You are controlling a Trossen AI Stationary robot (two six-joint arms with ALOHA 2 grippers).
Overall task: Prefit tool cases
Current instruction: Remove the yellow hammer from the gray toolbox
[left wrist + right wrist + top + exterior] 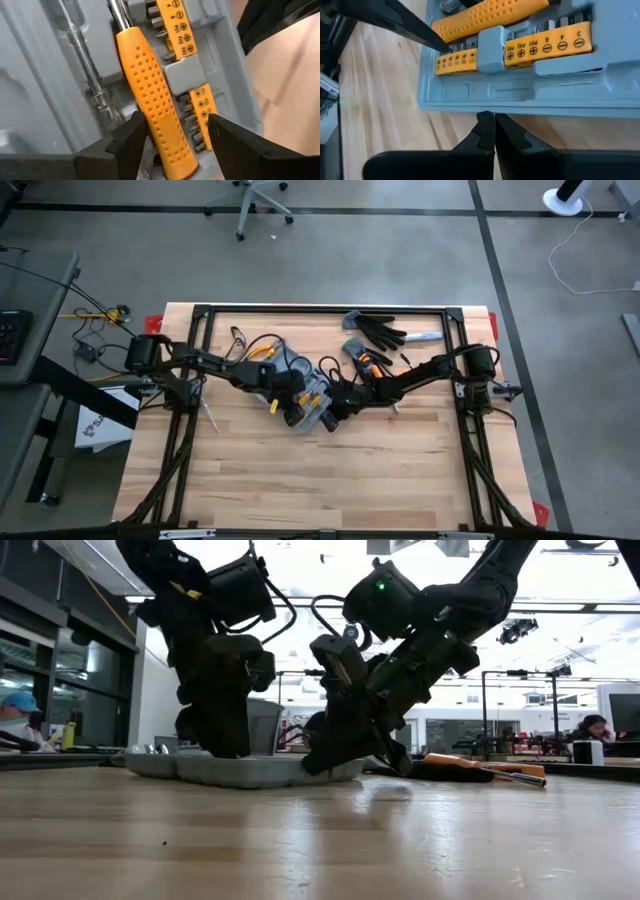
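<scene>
The grey-blue tool case (298,366) lies open and flat on the wooden table's middle, also seen in the low view (250,770). An orange screwdriver handle (150,90) and orange bit strips (547,47) sit in its moulded tray. My left gripper (176,121) is open above the tray, one finger on each side of the handle's butt end. My right gripper (494,120) is shut, with its tips at the case's long outer wall (520,95), low over the table. My left gripper slants down into the tray from the table's left, its fingers (131,136) on either side of the handle's butt end (167,145). I cannot tell whether they touch it. My right gripper slants down from the table's right. Its shut fingertips (487,120) meet the foot of the case's long side wall (487,106), beside the table top. The case lies flat.
Black-and-grey work gloves (378,330) and an orange-handled tool (362,358) lie toward the far right, the tool also in the low view (480,765). A black frame (320,308) borders the table. Bare wood stretches toward the near edge (320,480).
</scene>
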